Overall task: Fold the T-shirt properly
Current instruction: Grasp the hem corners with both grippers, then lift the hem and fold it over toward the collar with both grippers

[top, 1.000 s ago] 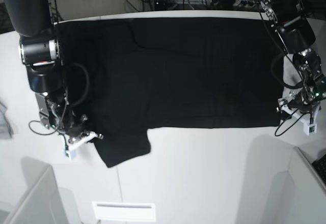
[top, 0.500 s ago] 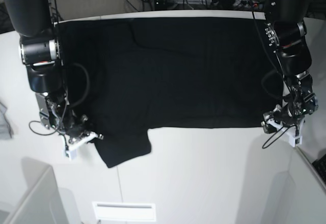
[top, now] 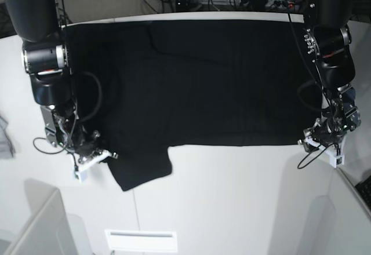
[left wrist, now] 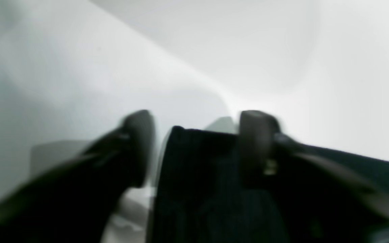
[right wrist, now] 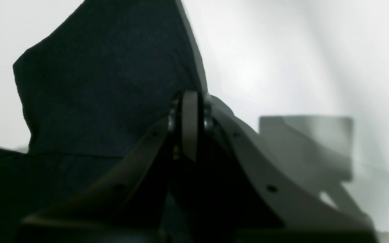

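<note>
Jaws at both hem corners of the T-shirt [top: 208, 81].
Right gripper [right wrist: 189, 128] jaws pinch cloth; left gripper [left wrist: 194, 148] jaws stand apart, straddling a corner on the worktop [top: 232, 197].

**Left wrist: jaws astride a cloth corner**

Close and blurred throughout. Left gripper [left wrist: 194, 148] low in the frame, two dark fingers [left wrist: 140, 145] standing apart with a clear gap between. Corner of the black T-shirt [left wrist: 198, 175] rising into that gap, its top edge level with the fingertips (contact with either pad impossible to judge through the blur). Right-hand finger overlapping the cloth; left-hand finger just beside its edge, a pale sliver showing between. More dark fabric trailing off to the right. Behind, a plain white table [left wrist: 79, 67] crossed by soft grey shadows.
</note>
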### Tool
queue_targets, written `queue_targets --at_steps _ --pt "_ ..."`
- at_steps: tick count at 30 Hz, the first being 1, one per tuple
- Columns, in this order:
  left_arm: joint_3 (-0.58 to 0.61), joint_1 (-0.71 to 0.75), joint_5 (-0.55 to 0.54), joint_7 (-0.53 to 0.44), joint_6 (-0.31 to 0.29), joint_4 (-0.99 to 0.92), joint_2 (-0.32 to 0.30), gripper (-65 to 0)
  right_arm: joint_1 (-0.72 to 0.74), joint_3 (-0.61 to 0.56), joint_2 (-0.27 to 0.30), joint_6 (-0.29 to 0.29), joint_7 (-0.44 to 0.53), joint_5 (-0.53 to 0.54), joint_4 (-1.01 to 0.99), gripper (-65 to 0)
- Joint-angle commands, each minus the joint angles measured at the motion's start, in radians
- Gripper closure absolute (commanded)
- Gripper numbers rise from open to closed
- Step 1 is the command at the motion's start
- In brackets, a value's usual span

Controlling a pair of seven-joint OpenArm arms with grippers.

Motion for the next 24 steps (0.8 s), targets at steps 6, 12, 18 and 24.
queue_targets --at_steps 6,12,18,24 --pt "0.002 0.03 0.005 0.041 -0.004 0.011 -0.007 -2.8 0.018 0.006 0.01 -0.001 0.005 0.007 0.015 0.0" --pt "0.002 0.031 0.001 0.043 -0.004 0.043 -0.01 0.0 0.0 0.006 0.014 -0.001 0.005 0.007 0.074 0.0" --pt "-0.003 0.086 -0.001 0.051 -0.004 0.209 -0.007 0.0 -0.045 0.006 0.02 -0.001 0.004 0.004 0.192 0.0" --pt "-0.01 0.103 -0.002 0.097 -0.004 0.278 -0.007 0.0 -0.086 0.006 0.037 -0.001 0.004 0.002 0.299 0.0"
